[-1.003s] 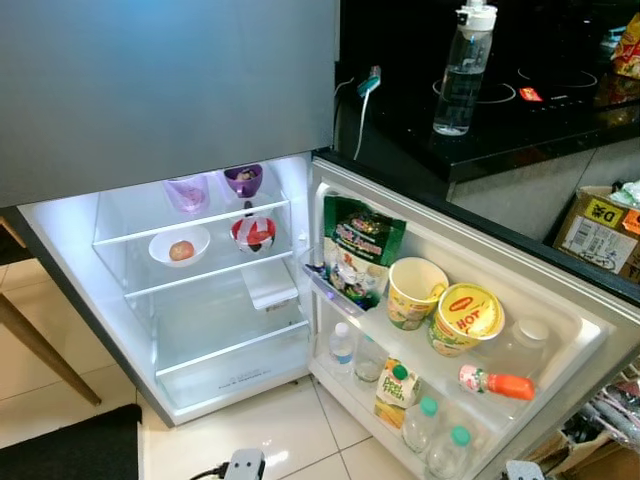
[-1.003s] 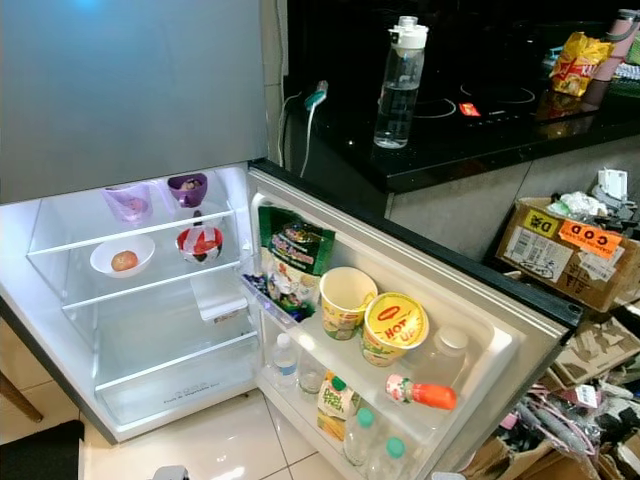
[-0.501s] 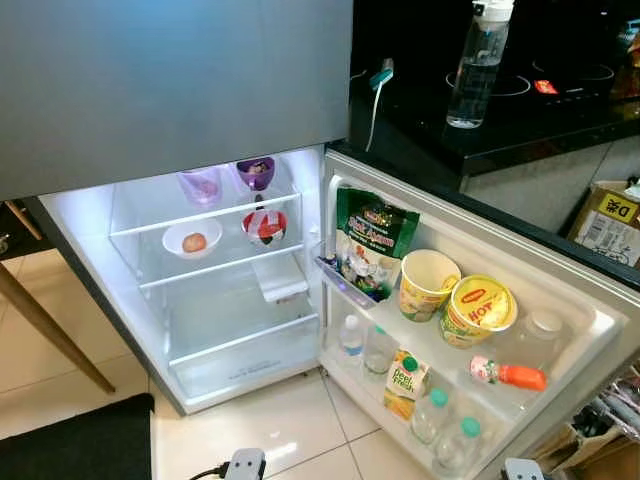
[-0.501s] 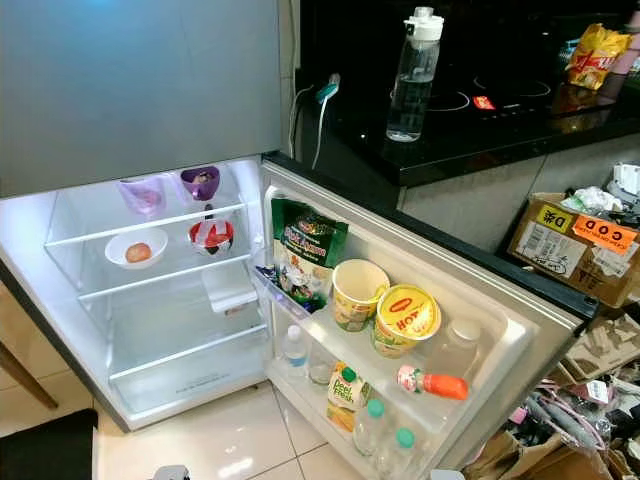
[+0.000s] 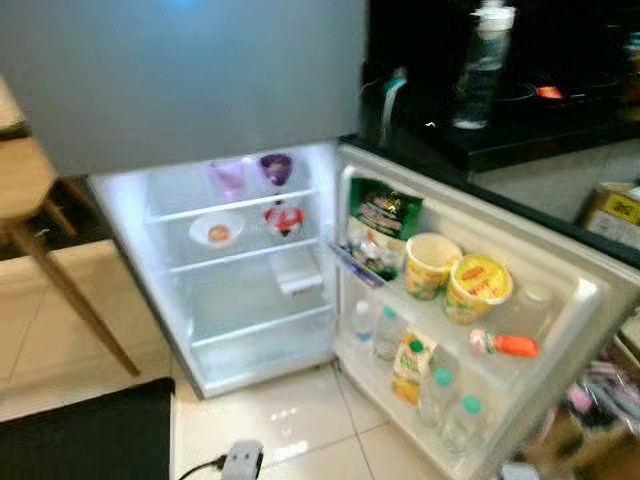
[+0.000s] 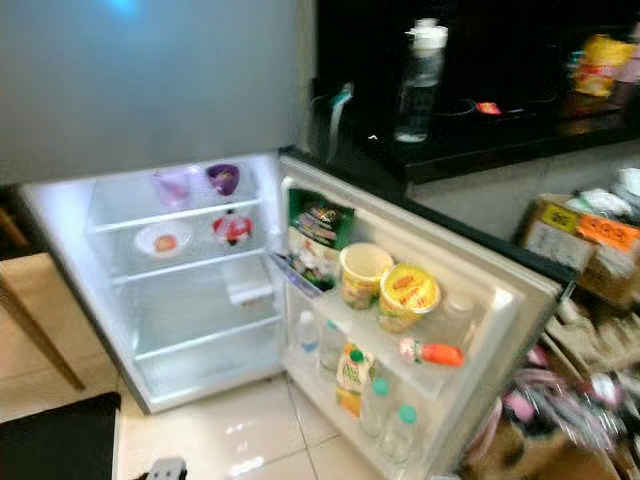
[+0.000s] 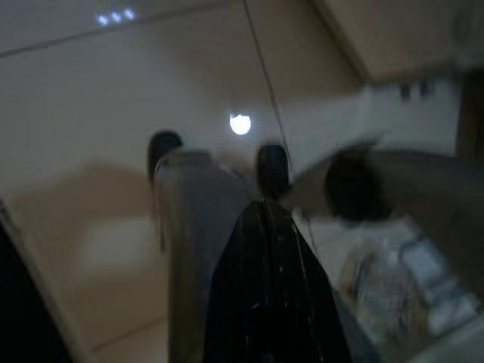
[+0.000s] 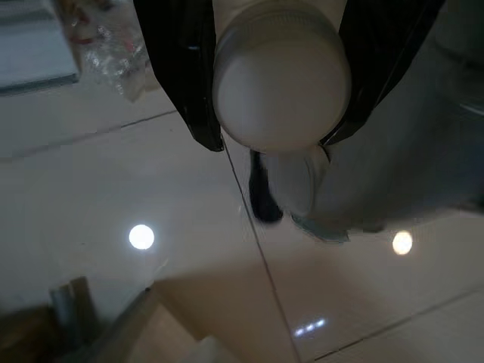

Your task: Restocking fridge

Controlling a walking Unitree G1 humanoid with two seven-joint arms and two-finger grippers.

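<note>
The fridge (image 5: 260, 310) stands open and lit, its shelves mostly bare: a white bowl with an egg (image 5: 217, 232), a red-and-white bowl (image 5: 284, 217) and two purple cups (image 5: 275, 168) at the top. Its door (image 5: 575, 300) holds a green bag (image 5: 385, 225), two noodle cups (image 5: 478, 288), a red bottle (image 5: 505, 345), a juice carton (image 5: 412, 362) and water bottles (image 5: 448, 400). In the right wrist view my right gripper (image 8: 271, 142) is shut on a white-capped container (image 8: 281, 83) above the tiled floor. My left gripper (image 7: 265, 219) hangs shut over the floor.
A clear water bottle (image 5: 480, 70) stands on the black counter (image 5: 520, 130) right of the fridge. A wooden table and its leg (image 5: 60, 290) are at the left. A black mat (image 5: 90, 435) lies on the floor; a cardboard box (image 5: 612, 205) is at the right.
The camera has shifted and the picture is now blurred: the fridge sits further right and the wooden table has come into view on the left. Nothing in the fridge has moved.
</note>
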